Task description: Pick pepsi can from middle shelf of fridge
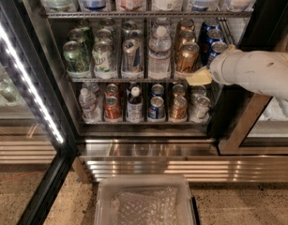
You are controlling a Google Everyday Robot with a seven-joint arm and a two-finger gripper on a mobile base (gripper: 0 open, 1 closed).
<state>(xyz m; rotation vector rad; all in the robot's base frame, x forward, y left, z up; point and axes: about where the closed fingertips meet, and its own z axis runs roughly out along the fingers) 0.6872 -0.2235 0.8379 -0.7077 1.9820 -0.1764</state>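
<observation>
The fridge (148, 149) stands open in front of me. Its middle shelf (134, 78) holds rows of green, silver and gold cans and a clear water bottle (159, 53). The blue pepsi cans (210, 37) stand in a row at the shelf's far right, and my arm partly hides the front one. My white arm reaches in from the right. My gripper (200, 77) is at the shelf's front edge, just below and left of the front pepsi can and beside the gold can (187, 56). The gripper holds nothing that I can see.
The top shelf (148, 14) carries bottles and cans. The lower rack (143, 121) holds shorter red and blue cans and small bottles. A white LED strip (26, 74) runs down the left. A clear plastic bin (144, 201) sits on the floor below the ribbed steel base.
</observation>
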